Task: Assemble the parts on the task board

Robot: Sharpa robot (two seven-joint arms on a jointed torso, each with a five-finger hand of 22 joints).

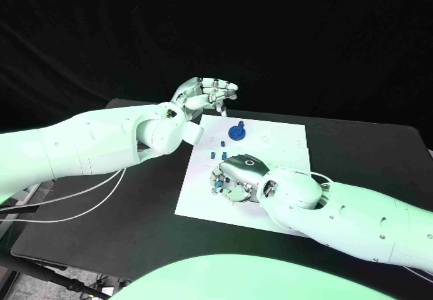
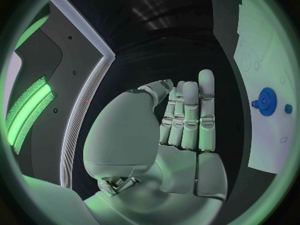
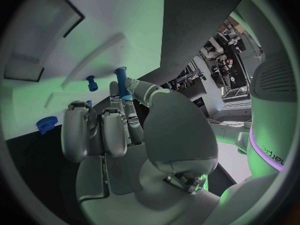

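White board (image 1: 271,140) flat at mid-desk (image 1: 361,150), serving as landmark. Left robot hand (image 1: 206,94) raised just past the board's far-left corner, fingers together and straight in the left wrist view (image 2: 187,120), palm bare, grasping nothing; apparently parked clear of the work. Right robot hand (image 1: 239,178) lowered over the board's near-left part, palm down, pinching a blue peg (image 3: 120,77) upright at the fingertips, judged ready for seating into the board. Blue gear (image 1: 237,132) lying on the board's far half, well apart from the right robot hand; also seen past the left palm (image 2: 267,101). Small blue pieces (image 1: 216,154) between gear and right robot hand, standing or lying hard to tell. Another small blue peg (image 3: 92,83) beside the held one, on the board. Target hole hidden under the right robot hand's fingers. Printed outlines on the board faint, not readable. Near-right corner of board covered by the right arm.
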